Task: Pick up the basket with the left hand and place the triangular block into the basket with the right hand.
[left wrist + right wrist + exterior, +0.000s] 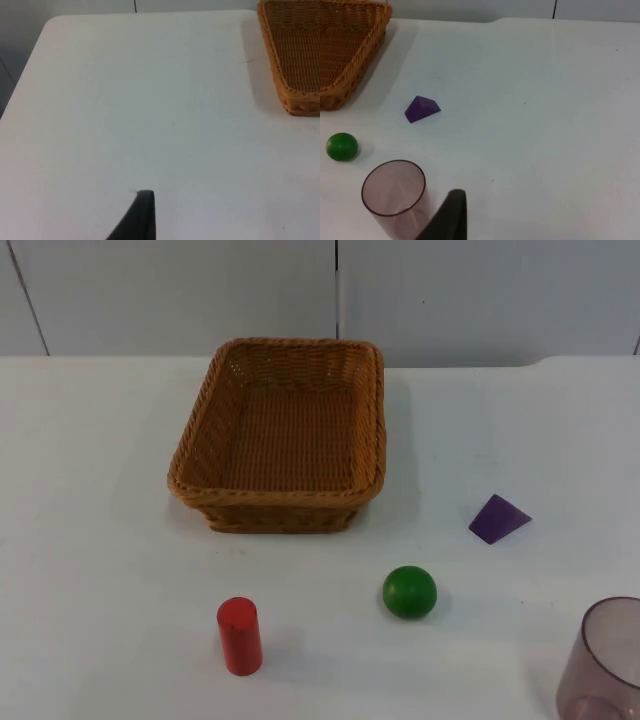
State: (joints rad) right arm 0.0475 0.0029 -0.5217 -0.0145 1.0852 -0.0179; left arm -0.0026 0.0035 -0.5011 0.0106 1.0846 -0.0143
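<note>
A brown wicker basket point(190, 455) stands on the white table, back of centre, with nothing in it. The purple triangular block point(498, 518) lies on the table to the basket's right and nearer the front. My left gripper point(142, 220) hovers over bare table well to the left of the basket point(295, 55), away from it. My right gripper point(451, 215) hangs above the table's right side, with the purple block point(422, 108) and the basket's wall point(375, 37) ahead of it and apart from it. Neither gripper touches anything.
A green ball point(409, 591) sits in front of the basket, and a red cylinder point(239, 636) stands upright at the front left. A translucent purple cup point(608, 660) stands at the front right, close to my right gripper, beside the green ball point(342, 146).
</note>
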